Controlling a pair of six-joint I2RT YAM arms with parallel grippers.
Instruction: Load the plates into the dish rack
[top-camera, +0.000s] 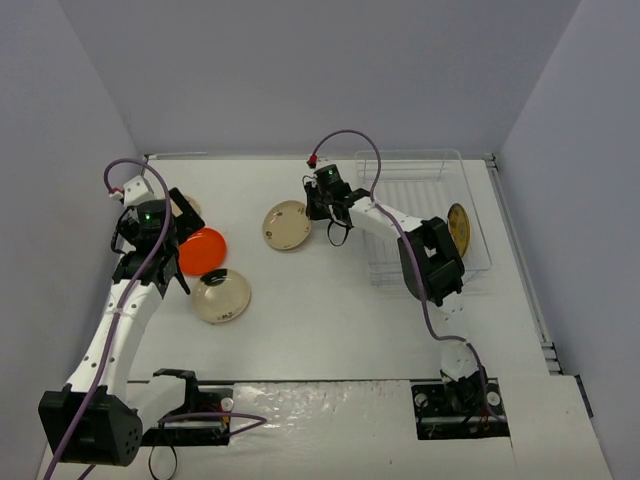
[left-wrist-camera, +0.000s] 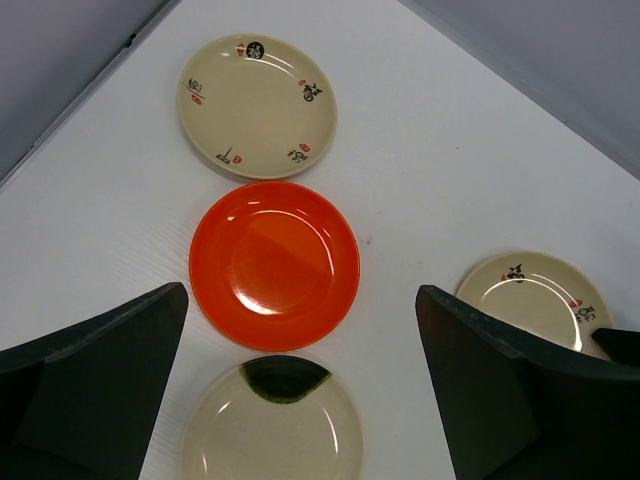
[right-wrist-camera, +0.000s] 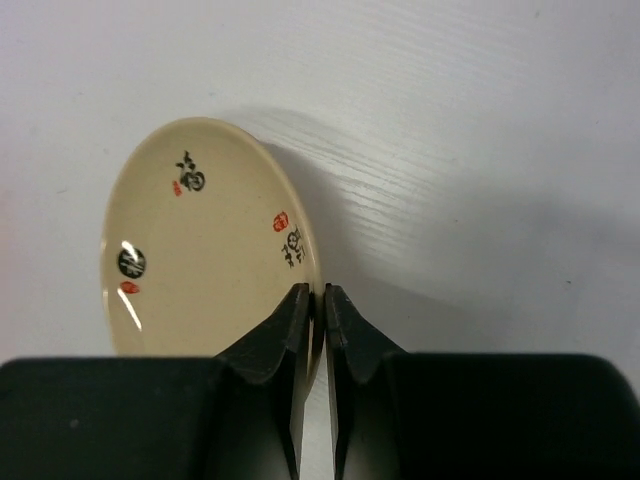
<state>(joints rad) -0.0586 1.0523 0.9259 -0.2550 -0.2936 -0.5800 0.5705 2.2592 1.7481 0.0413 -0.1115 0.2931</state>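
Dish loading: one gripped, one racked.
The left gripper hangs fully spread above the orange plate, a green-patched plate just beside it on the table; the right gripper is clamped on the rim of a tilted cream plate; a brown plate stands in the dish rack.

Soft, even light from above keeps the white table bright, with no harsh glare. In the right wrist view the cream plate throws a diffuse grey shadow to its right. The orange plate carries a broad, mild sheen. The right wrist view is slightly blurred by motion; the other two are sharp.
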